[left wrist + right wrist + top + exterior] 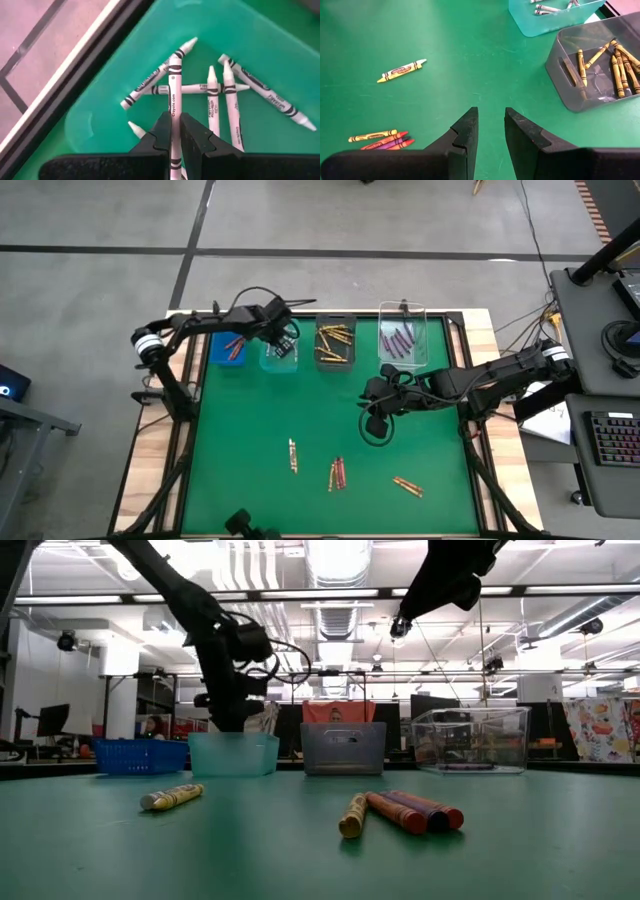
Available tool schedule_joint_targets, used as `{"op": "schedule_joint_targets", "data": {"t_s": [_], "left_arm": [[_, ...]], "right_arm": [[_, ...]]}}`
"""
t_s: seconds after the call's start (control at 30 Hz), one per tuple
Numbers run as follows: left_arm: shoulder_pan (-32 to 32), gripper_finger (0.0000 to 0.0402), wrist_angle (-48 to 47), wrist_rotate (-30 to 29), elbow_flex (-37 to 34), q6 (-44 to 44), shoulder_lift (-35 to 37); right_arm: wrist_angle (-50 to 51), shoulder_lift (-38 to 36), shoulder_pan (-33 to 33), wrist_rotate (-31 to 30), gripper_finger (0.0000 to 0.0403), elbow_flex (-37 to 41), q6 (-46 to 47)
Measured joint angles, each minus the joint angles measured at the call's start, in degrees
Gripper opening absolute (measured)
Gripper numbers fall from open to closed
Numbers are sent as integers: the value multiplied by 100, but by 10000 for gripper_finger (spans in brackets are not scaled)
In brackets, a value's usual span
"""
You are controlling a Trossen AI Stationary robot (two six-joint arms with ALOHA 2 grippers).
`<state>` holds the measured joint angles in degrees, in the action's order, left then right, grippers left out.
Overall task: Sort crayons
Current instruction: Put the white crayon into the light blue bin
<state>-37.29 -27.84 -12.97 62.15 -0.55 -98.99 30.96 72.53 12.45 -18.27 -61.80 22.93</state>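
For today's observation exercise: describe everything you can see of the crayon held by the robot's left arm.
The white crayon is a thin stick in a white paper wrapper with black bands and printed lettering, its tip pointed. The left gripper has its jaws shut on its shaft, holding it above the teal bin, over other white crayons lying inside.

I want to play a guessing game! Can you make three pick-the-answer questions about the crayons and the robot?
1. Where is the left gripper?
A. over the teal bin
B. over the clear bin
C. off the table

2. How many bins stand on the green mat?
A. two
B. four
C. six

3. What are the left fingers doing?
A. spread wide
B. pinching a white crayon
C. holding a bin

Answers:
1 A, the high view shows it over that bin.
2 B, four stand in a row.
3 B, the wrist view shows the crayon clamped.
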Motion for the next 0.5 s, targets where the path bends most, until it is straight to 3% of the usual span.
{"op": "schedule_joint_targets", "data": {"t_s": [0.5], "left_arm": [[-6, 43, 127, -154, 7, 16, -241]], "right_arm": [[-4, 0, 0, -193, 84, 0, 1]]}}
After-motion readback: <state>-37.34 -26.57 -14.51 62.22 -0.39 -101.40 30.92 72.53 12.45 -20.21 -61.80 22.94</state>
